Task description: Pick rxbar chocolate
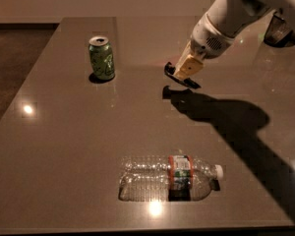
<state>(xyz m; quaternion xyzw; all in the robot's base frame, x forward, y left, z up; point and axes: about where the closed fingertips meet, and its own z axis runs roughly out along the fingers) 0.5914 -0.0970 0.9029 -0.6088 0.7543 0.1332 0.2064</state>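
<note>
Hidden: you see only the two dark ends of the rxbar chocolate (169, 69); its middle sits behind a yellow finger (191, 66), and no lettering can be read.
Cut off: the arm (226, 18) runs out of the top right of the view, so you cannot follow it to its base.
Hard to make out: a dark object (280, 31) at the far right edge is partly behind the arm; you cannot tell what it is.
Gripper: the gripper (183, 76) is over the far middle of the table (64, 132), right of centre, pointing down and to the left, its claw closed narrow on the bar.
Bar position: you find it tilted in the claw, clear of the tabletop, with its own small shadow (171, 92) lying apart from it just below.
Arm shadow: a broad dark band (236, 127) runs from under the gripper toward the near right corner.
Green can: the green can (102, 58) stands upright on the far left, well apart from the gripper.
Bottle: a clear bottle (167, 177) lies on its side near the front edge, cap to the right, orange-banded label at its middle, well apart from the bar.
In the way: nothing stands between the gripper and the can or the bottle.
Glare: you get bright spots on the table at the left (27, 109) and just below the bottle (155, 208).
</note>
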